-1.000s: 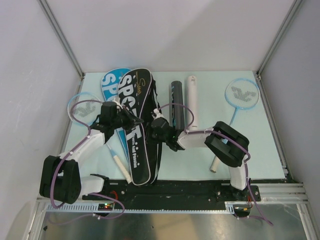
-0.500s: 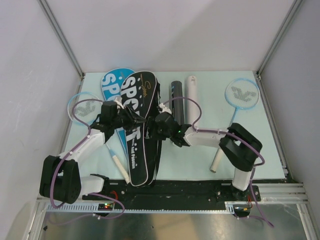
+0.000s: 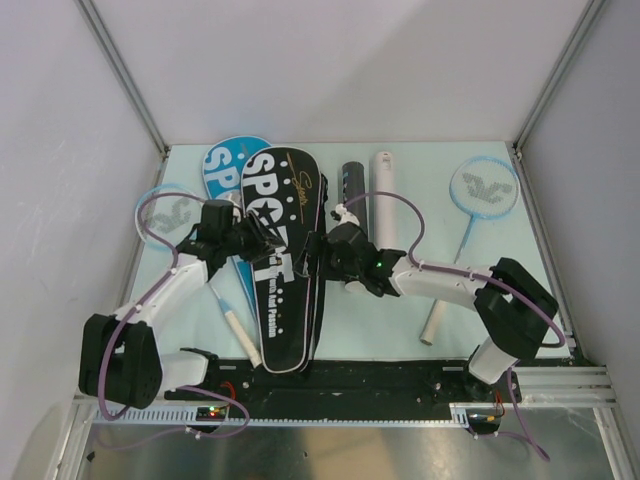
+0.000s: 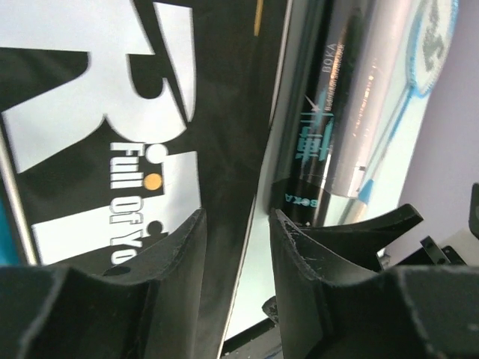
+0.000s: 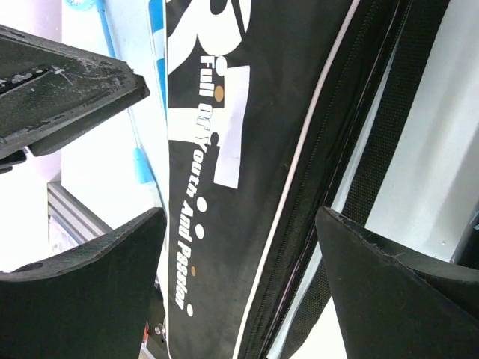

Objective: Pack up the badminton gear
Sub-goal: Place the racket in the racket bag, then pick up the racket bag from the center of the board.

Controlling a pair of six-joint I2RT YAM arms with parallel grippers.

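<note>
**Top external.** The black cover (image 3: 285, 265) lies lengthwise at centre-left of the table (image 3: 520, 290), with its upper end overlapping the blue cover (image 3: 222, 165). To its right, the black tube (image 3: 352, 195) and the white tube (image 3: 383, 190) are laid side by side. 1 racket (image 3: 484, 188) is seen at upper right, and a 2nd racket (image 3: 168, 212) at the left edge beneath the left arm. The left gripper (image 3: 262, 240) is placed at the cover's left edge and the right gripper (image 3: 318, 255) at its right edge. The jaw openings cannot be judged from here.

**Left wrist.** What the overhead view hides is shown here: the left gripper (image 4: 236, 247) has its jaws only narrowly parted, with the black cover's (image 4: 224, 112) piped edge in the gap. Whether the edge is actually pinched cannot be told. The black tube (image 4: 329, 127) is seen past it.

**Right wrist.** The right gripper (image 5: 239, 254) is spread wide and nothing is held. The black cover's (image 5: 247, 149) zipped edge runs between the fingers, and the lettering "Full Of Youth And Passion" can be read only here.

**Against the earlier frames.** Since 1.0 s ago, the right arm has been stretched out flatter, its elbow now farther toward lower right. The black cover's upper end has been shifted slightly rightward. The left arm is almost unmoved.
</note>
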